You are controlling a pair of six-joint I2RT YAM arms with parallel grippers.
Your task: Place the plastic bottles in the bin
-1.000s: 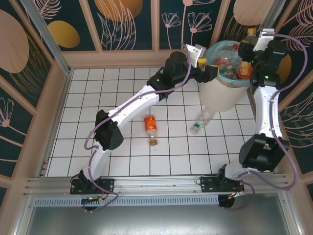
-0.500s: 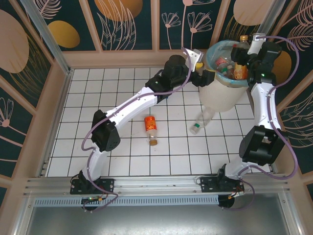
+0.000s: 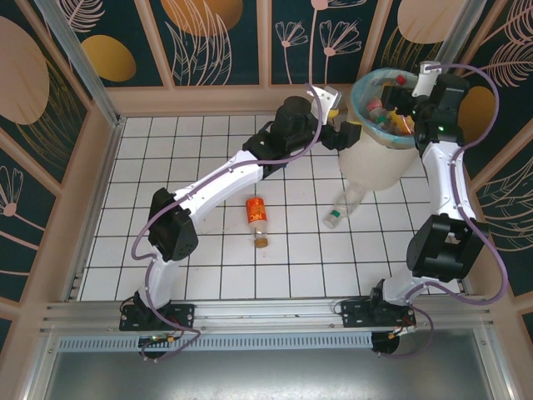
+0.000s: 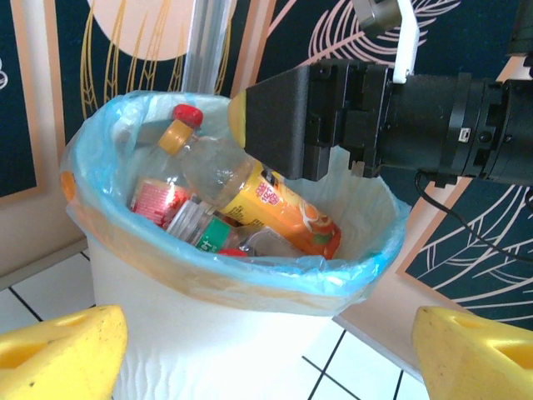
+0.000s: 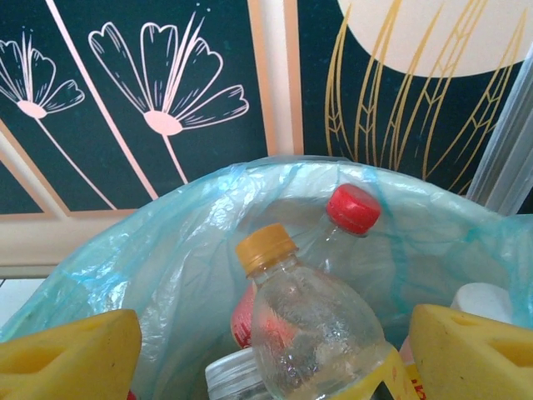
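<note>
Plastic bottles (image 3: pixel 259 218) near the bin (image 3: pixel 371 171) are looking light, slick and crushable, best pinched mid-body; left gripper (image 4: pixel 266 354) and right gripper (image 5: pixel 266 354) are gaping empty at its rim.

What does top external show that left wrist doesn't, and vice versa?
Top external adds: an orange-label bottle and a clear bottle lying on the tiled floor, outside the bin. Left wrist adds: a close look into the bin, with a yellow-capped bottle lying on top of the pile and a red cap behind it. Both: the turquoise-lined bin, the left pincer open beside its wall, and the right pincer above its rim.
</note>
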